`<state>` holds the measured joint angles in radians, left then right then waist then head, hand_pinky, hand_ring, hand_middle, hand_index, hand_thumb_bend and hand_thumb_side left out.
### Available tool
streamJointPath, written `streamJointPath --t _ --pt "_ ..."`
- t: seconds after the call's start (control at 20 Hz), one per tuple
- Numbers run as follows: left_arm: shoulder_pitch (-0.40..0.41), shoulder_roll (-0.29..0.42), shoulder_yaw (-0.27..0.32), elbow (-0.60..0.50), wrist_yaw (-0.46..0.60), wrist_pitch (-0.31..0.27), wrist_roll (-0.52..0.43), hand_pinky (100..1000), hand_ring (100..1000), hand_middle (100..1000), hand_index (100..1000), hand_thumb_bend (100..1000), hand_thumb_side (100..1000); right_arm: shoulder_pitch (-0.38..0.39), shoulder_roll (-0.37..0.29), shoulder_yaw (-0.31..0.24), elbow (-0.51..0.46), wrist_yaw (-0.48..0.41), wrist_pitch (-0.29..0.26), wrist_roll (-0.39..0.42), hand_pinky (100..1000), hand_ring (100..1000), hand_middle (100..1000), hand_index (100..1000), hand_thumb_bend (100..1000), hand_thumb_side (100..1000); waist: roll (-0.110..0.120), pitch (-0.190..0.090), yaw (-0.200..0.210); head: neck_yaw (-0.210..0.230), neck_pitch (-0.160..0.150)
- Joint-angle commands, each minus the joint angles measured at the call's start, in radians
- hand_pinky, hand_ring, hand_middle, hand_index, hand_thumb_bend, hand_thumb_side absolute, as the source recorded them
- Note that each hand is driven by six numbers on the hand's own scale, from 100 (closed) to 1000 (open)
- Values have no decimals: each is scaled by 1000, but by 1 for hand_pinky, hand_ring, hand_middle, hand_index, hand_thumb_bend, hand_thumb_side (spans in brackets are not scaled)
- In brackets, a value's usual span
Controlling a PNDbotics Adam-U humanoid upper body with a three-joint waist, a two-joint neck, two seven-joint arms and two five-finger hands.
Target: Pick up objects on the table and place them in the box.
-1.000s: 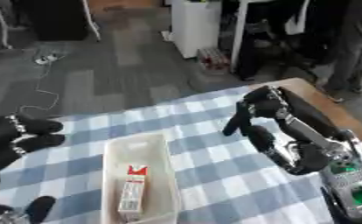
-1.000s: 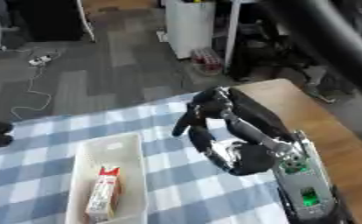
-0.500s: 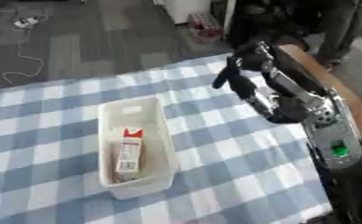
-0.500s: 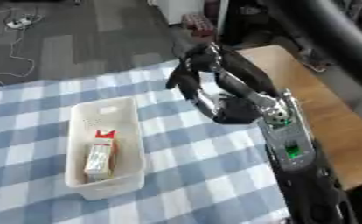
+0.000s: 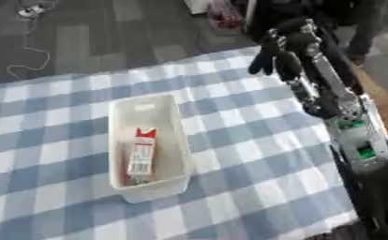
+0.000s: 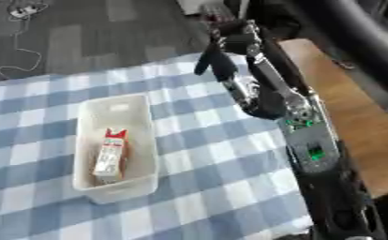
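— Left eye view: where's my right hand (image 5: 282,47)?
— Over the table's (image 5: 255,140) far edge, fingers curled, holding nothing.
— And the carton (image 5: 140,153)?
— Lying flat in the box (image 5: 145,108), mid-table.

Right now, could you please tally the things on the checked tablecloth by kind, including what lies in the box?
White box: 1
Red-and-white carton, lying in the box: 1
Total: 2

White box (image 5: 181,140) open; red-white carton (image 5: 140,153) flat inside
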<state>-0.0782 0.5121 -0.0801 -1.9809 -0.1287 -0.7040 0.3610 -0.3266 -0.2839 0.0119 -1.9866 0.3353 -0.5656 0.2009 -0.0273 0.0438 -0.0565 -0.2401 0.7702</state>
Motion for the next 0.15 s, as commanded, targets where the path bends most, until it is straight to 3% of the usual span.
streamJointPath --t 0.05,0.15 --pt "-1 3 15 -19 -5 -6 3 370 457 567 748 193 1000 -21 -10 10 -13 -23 -15 -27 276 269 298 515 100 1000 3 -4 -6 29 0" --pt "1 2 14 -19 -10 -1 7 370 456 567 746 192 1000 -28 -9 16 -13 -42 -22 -36 274 266 295 517 100 1000 3 -1 -9 33 0"
